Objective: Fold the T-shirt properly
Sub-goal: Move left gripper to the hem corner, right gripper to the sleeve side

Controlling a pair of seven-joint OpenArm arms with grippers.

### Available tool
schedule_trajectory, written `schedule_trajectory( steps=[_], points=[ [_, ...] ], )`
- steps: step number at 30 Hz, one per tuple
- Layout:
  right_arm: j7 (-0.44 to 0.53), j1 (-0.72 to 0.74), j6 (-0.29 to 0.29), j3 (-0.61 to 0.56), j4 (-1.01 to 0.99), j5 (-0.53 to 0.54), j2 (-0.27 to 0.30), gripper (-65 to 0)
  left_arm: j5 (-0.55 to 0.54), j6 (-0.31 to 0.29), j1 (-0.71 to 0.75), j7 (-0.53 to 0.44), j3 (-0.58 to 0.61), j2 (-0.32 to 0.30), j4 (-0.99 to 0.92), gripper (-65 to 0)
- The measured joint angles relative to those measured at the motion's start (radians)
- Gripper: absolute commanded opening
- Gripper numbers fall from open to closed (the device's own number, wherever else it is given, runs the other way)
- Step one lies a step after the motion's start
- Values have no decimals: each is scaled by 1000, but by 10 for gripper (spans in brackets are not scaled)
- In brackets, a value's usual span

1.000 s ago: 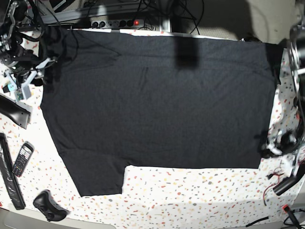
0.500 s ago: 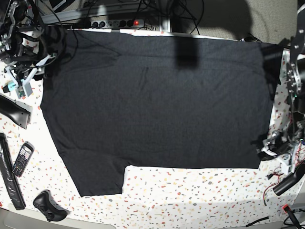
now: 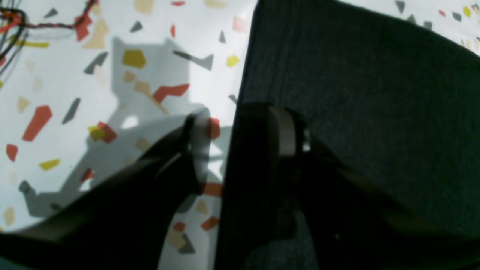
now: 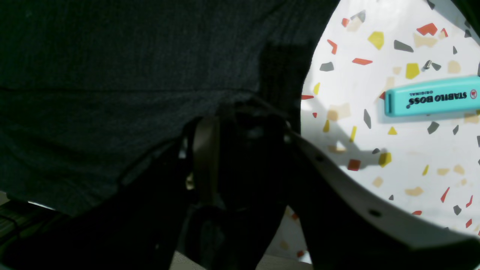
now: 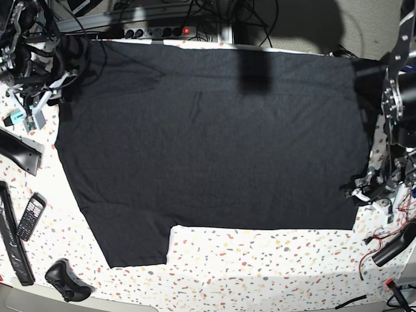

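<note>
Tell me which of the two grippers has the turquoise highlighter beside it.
The right gripper: its wrist view shows the turquoise highlighter on the table nearby. The left gripper has no highlighter in its wrist view.

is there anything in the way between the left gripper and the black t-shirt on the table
Nothing visible is in the way: the left gripper is open right at the side edge of the T-shirt, one finger over the cloth and the other over the bare tabletop.
</note>
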Motion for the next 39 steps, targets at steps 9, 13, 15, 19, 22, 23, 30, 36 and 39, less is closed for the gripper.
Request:
schedule_trajectory(
  steps=[9,13,15,19,22,23,30,36,39],
  points=[
    [0,0,0,0,0,65,0,-442,-31,-173,17,14,0,-2,0,-443],
    [1,0,0,0,0,65,0,-442,-35,-221,16,32,0,6,0,-451],
    [1,0,0,0,0,65,0,-442,-34,-221,14,32,0,12,0,-451],
    [0,0,0,0,0,65,0,-442,-32,-222,13,32,0,26,1,-512],
    [1,0,0,0,0,65,0,-442,-26,-223,14,34,-2,27,1,-650],
    [1,0,0,0,0,65,0,-442,-22,-223,14,35,-2,25,1,-650],
    [336,0,-1,0,0,61,0,-439,-19,-187,14,21,-2,25,1,-650],
    [338,188,-62,-71,-153,9,12,-435,-19,-180,13,21,-2,26,1,-650],
    [312,316,-91,-167,-277,35,44,-433,-20,-180,13,32,-2,24,2,-650]
  ],
)
